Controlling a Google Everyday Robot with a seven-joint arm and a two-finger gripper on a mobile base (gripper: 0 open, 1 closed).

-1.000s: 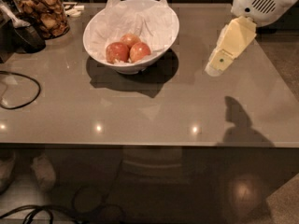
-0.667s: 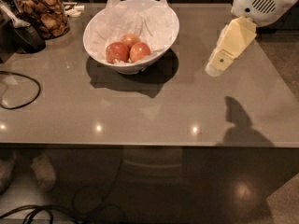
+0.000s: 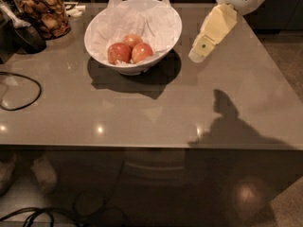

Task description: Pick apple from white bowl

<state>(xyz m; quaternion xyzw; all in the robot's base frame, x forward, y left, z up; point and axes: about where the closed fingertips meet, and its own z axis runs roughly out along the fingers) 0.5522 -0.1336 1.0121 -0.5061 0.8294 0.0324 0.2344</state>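
Observation:
The white bowl (image 3: 161,41) stands on the grey table at the back, left of centre, lined with crumpled white paper. Three apples lie in it. The red-orange apple (image 3: 142,52) with a paler patch is at the front right. A darker red apple (image 3: 119,53) sits to its left and a yellower one (image 3: 132,39) behind. My gripper (image 3: 199,53) is pale yellow and hangs from the white arm at the top right. It points down and left, just right of the bowl's rim and above the table, and holds nothing.
A glass jar of brown snacks (image 3: 43,12) stands at the back left beside a dark object (image 3: 26,37). A black cable (image 3: 21,91) loops on the table's left side. The table's front edge (image 3: 142,147) runs across the middle, with floor cables below.
My gripper has moved left and a little farther back, closer to the bowl's right rim. The bowl and the apples have not moved.

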